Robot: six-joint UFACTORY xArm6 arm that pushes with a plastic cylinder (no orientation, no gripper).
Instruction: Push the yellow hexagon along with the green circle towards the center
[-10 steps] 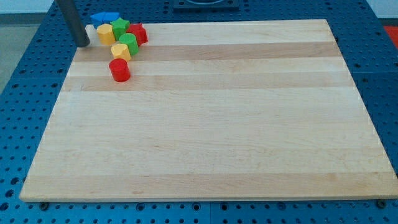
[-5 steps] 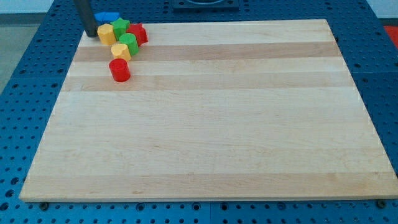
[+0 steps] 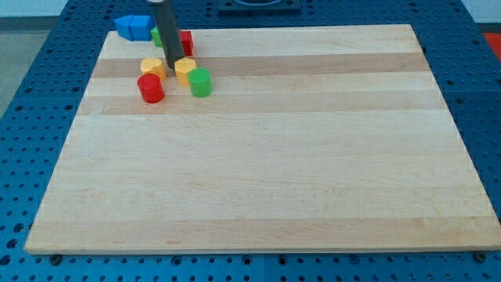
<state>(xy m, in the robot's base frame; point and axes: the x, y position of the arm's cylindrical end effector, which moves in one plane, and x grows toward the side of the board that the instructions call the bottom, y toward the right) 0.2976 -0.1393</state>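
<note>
My tip [image 3: 170, 66] stands among the blocks near the board's top left. A yellow hexagon [image 3: 185, 70] sits just right of the tip, touching or nearly touching it. The green circle [image 3: 200, 81] lies against the hexagon's lower right side. A second yellow block [image 3: 152, 67] sits just left of the tip. A red cylinder [image 3: 150, 88] stands below that yellow block.
A red block [image 3: 185, 41] and a green block [image 3: 157, 36], partly hidden by the rod, sit behind it at the board's top edge. Blue blocks [image 3: 133, 26] lie at the top left corner. The wooden board [image 3: 266, 157] rests on a blue perforated table.
My tip moved right and down from the top left corner into the cluster. The yellow hexagon and green circle slid right and down. The blue blocks now show fully.
</note>
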